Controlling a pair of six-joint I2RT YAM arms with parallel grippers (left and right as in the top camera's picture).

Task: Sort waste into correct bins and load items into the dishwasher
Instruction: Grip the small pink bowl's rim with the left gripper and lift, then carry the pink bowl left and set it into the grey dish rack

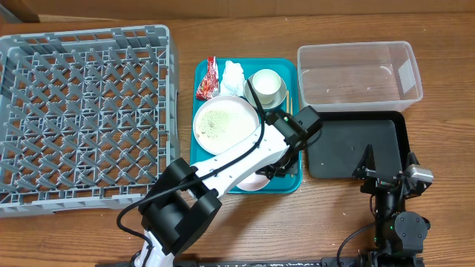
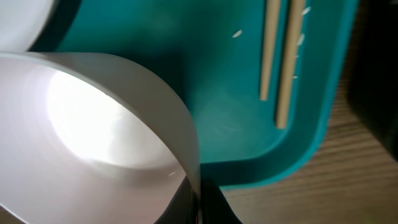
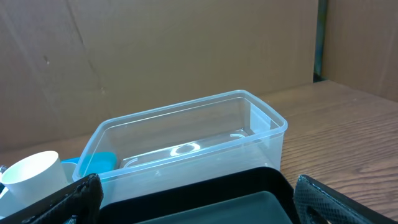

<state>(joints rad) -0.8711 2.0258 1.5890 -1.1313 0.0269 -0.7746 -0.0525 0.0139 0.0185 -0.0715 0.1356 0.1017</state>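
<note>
My left gripper (image 2: 200, 202) is shut on the rim of the pinkish bowl (image 2: 93, 124), one dark finger inside and one outside. Overhead, that gripper (image 1: 269, 170) reaches over the near right part of the teal tray (image 1: 291, 68), and the arm hides most of the bowl (image 1: 252, 182). On the tray lie a large plate (image 1: 225, 124) with pale food grains, a red wrapper (image 1: 207, 80), a white tissue (image 1: 234, 74) and a cup (image 1: 266, 83) standing in a bowl. The grey dish rack (image 1: 82, 119) is at the left. My right gripper (image 1: 387, 165) stands open over the black tray (image 1: 349, 144), holding nothing.
The clear tub (image 1: 360, 73) sits behind the black tray, and both also show in the right wrist view as tub (image 3: 186, 143) and tray (image 3: 249, 199). Two wooden chopsticks (image 2: 280, 62) and loose grains (image 2: 237, 34) lie on the teal tray near its corner. Cardboard walls stand behind the table.
</note>
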